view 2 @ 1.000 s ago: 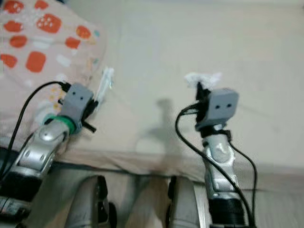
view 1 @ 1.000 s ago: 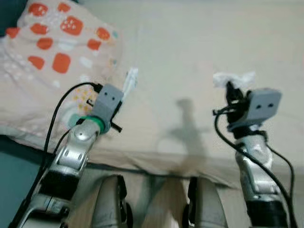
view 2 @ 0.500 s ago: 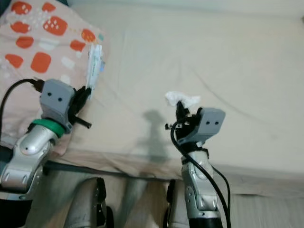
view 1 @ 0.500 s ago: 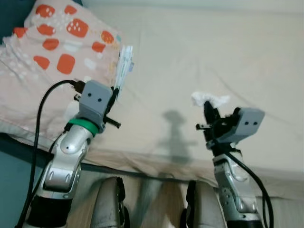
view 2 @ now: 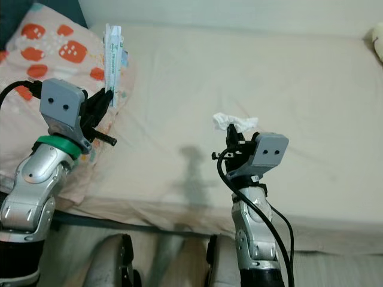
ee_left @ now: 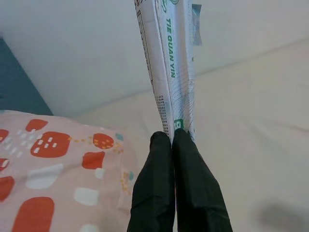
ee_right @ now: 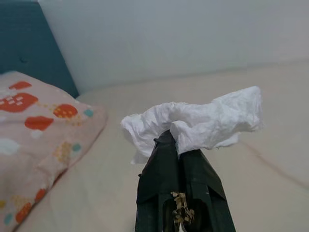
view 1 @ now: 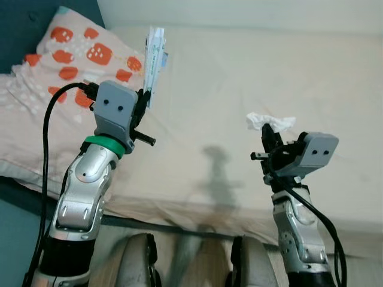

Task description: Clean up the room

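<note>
While both pieces of rubbish are held above the bed (view 1: 251, 72), the packet (view 1: 154, 57) is pinched in the left gripper (ee_left: 172, 137) near the pillow (view 1: 66, 54), the tissue (ee_right: 203, 121) in the right gripper (ee_right: 176, 140) (both pinches should be kept firm).

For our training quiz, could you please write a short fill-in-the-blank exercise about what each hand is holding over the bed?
1. The left hand is shut on a flat white ____ printed with green lettering.
2. The right hand is shut on a crumpled white ____.
3. The pillow beside the left arm is pink with ____ patches.
4. Both items are held above the beige ____.

Missing words: packet; tissue; orange; bed
</note>
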You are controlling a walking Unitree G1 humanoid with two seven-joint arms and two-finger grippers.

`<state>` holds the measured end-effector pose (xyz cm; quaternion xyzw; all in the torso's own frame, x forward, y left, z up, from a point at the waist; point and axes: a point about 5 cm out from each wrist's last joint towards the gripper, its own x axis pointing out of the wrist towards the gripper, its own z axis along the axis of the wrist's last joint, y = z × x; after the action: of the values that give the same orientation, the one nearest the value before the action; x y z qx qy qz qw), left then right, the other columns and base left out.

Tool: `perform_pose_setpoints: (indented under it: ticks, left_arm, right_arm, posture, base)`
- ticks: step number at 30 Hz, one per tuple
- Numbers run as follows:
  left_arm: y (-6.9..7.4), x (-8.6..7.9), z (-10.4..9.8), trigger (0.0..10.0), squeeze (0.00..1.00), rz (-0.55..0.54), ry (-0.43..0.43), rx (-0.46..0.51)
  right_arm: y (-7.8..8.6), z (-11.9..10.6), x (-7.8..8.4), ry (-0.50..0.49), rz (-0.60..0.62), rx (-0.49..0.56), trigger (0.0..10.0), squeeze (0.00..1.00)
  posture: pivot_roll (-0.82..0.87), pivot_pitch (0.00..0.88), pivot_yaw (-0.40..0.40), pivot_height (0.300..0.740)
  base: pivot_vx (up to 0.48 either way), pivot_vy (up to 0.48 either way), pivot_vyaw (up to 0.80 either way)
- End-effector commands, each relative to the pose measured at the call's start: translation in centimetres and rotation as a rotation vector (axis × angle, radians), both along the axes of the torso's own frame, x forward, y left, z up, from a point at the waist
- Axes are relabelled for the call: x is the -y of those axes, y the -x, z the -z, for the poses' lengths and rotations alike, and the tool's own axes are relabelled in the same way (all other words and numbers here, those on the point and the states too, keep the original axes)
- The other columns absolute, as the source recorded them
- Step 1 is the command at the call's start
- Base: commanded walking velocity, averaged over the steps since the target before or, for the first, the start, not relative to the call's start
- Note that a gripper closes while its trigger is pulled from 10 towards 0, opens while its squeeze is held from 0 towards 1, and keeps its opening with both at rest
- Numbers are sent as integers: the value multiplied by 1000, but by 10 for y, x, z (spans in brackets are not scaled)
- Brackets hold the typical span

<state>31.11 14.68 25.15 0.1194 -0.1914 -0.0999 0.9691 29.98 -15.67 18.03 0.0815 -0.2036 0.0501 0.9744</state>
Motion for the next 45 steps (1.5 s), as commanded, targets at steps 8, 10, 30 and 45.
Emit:
perform_pose_setpoints:
  ticks: [8,10,30,45]
  left_arm:
    - [1,1,8,10000,0,-17,16,-33]
    - [1,4,9,10000,0,-12,18,-35]
    - [1,13,25,10000,0,10,15,-86]
    - [0,3,68,10000,0,-35,-33,-221]
  right_arm:
    - [-2,4,1,6,-5,-13,10000,0]
    - [-2,5,3,8,-1,-16,10000,0]
    - [-2,12,5,20,19,-36,10000,0]
    - [-1,14,-10,90,-2,-14,10000,0]
  posture:
    - [100,86,51,685]
    - [97,87,49,695]
    - [87,85,51,740]
    - [75,81,56,740]
  base:
    - [0,0,0]
    - [0,0,0]
    - [0,0,0]
    - [-238,0,0]
